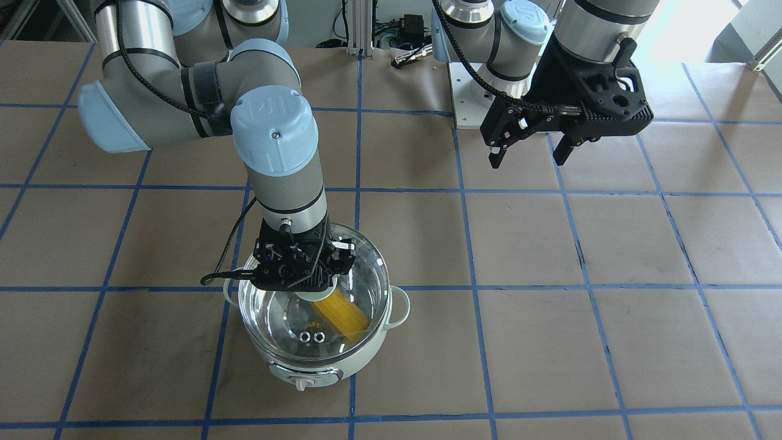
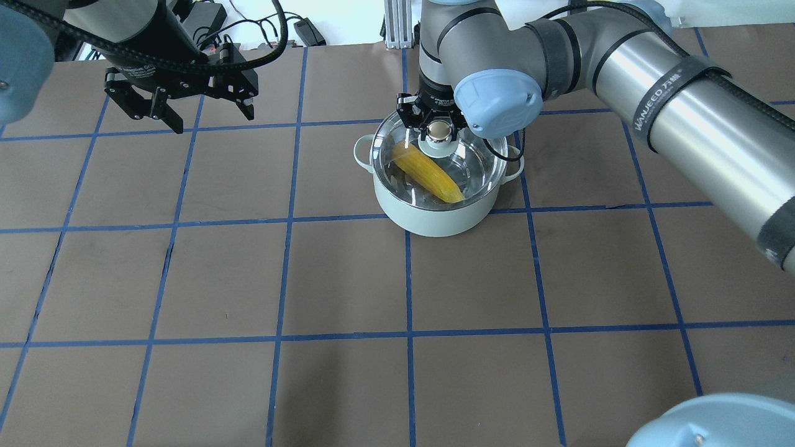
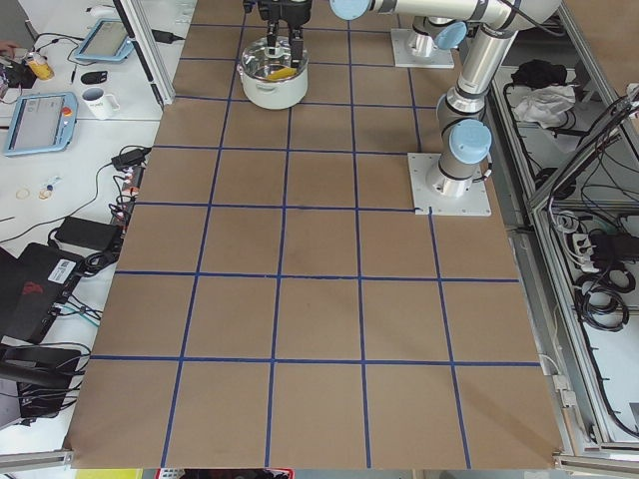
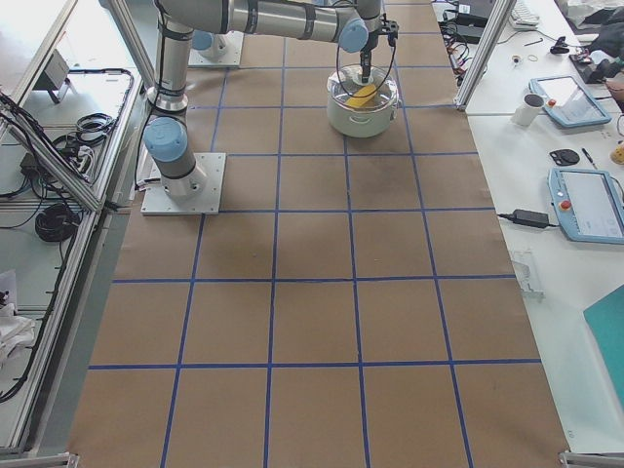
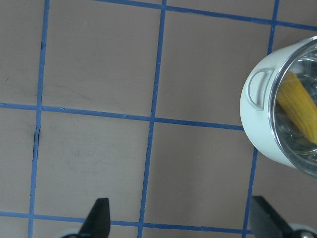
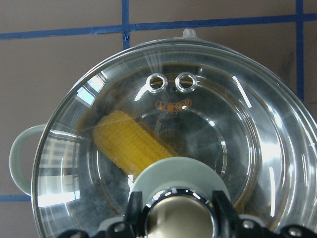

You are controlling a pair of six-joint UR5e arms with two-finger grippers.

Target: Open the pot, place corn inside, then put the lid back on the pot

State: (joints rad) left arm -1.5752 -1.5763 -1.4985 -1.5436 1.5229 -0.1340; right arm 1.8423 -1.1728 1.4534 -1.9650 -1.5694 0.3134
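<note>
The pale mint-green pot stands on the brown table; it also shows in the overhead view. The yellow corn lies inside it, seen through the glass in the overhead view and the right wrist view. The clear glass lid sits on the pot's rim. My right gripper is straight above the pot, its fingers closed on the lid's knob. My left gripper is open and empty, high above bare table well away from the pot.
Blue tape lines divide the brown table into squares. The left arm's grey base plate lies near the robot's edge. A bench beyond the table's edge across from the arms' bases holds tablets and a mug.
</note>
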